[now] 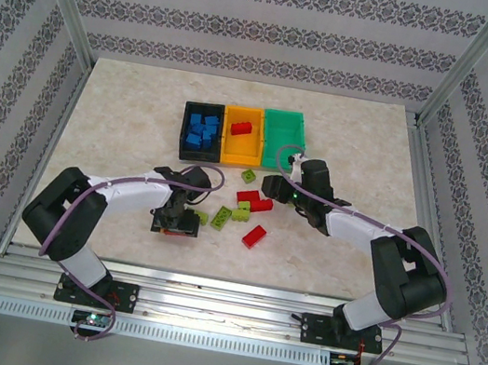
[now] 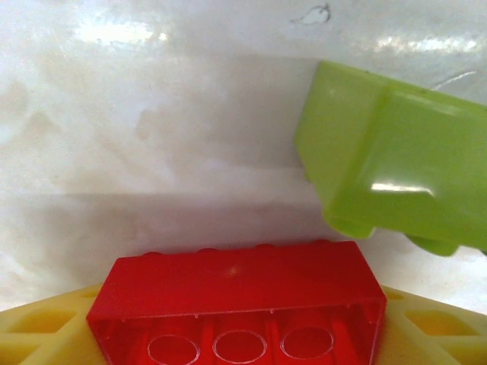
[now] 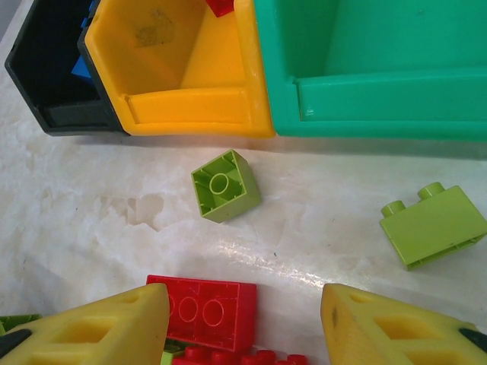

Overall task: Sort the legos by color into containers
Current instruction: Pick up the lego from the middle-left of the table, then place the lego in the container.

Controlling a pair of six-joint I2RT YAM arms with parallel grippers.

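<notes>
Pale marbled counter [image 1: 122, 123] sits dead centre; striped, patterned walls [image 1: 271, 27] rise from nine round to three; a metal rail [image 1: 222, 306] runs across at six.

Marbled table [image 1: 124, 114] bears three containers [image 1: 240, 157] side by side and scattered legos [image 1: 255, 235].

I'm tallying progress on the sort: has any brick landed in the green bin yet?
No, the green bin shows a bare floor in the top view, with no brick inside.

No legible text, brand, number or sign on legos [image 3: 224, 185], containers [image 3: 365, 114], arms [image 1: 129, 189] or wallpaper [image 1: 252, 28].
</notes>
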